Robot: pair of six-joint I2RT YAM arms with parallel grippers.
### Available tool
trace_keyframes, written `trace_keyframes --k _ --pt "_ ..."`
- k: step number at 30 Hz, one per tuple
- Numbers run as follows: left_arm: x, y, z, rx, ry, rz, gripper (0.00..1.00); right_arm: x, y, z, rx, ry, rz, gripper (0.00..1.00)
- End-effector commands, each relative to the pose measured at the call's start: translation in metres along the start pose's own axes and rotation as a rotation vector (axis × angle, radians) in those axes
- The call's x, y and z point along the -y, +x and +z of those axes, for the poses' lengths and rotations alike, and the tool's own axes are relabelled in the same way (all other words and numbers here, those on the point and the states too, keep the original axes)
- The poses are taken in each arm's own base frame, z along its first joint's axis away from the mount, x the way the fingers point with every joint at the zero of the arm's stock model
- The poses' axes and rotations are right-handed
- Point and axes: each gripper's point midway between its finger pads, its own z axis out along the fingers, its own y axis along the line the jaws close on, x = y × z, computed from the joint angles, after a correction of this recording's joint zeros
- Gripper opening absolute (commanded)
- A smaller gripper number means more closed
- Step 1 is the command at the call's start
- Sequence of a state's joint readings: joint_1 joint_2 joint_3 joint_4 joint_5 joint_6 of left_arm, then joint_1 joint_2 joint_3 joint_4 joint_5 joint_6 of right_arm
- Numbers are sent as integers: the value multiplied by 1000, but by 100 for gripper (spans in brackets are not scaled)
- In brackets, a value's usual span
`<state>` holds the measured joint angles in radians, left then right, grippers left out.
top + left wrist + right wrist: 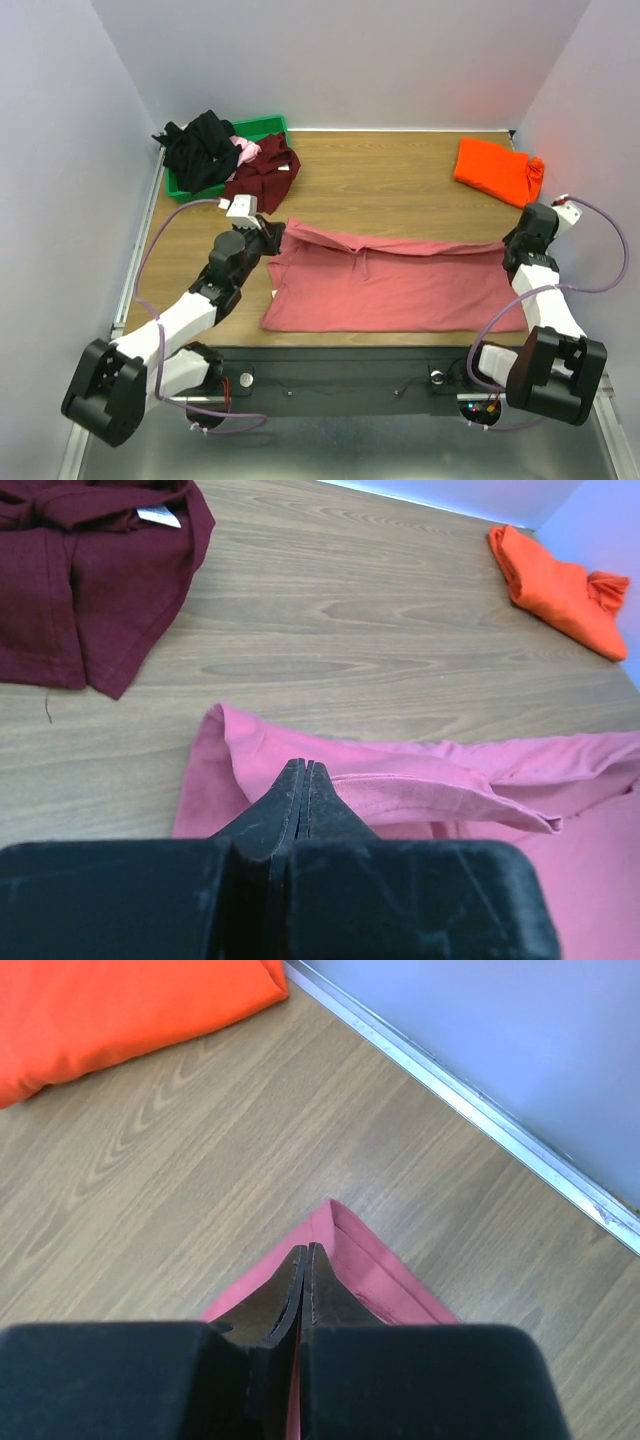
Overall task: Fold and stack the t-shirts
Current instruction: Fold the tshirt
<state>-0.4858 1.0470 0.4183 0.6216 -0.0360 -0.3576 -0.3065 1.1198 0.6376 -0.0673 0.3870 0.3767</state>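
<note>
Left gripper: jaws closed, pinching salmon-pink t-shirt edge.
Right gripper: closed on its corner.
Orange t-shirt: 1 o'clock.
Maroon t-shirt: 11 o'clock.

Wood-grain table filling the middle, plain pale lavender walls closing it in at 9, 12 and 3 o'clock, aluminium rail edging the table at 9 o'clock, dark mounting strip at 6 o'clock, grey metal surface beyond it, soft even light.
</note>
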Motion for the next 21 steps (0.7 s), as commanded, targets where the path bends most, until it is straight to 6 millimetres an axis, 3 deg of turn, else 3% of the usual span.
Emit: trace_keyframes --k 1,13,21 --pt "8 -17 -16 78 12 -33 0 10 -6 -7 34 29 10 0" --pt "28 10 -49 43 18 -70 0 25 -6 -11 54 99 15 0" --pt "25 34 -64 -1 -12 -118 0 32 -7 -15 75 125 30 0"
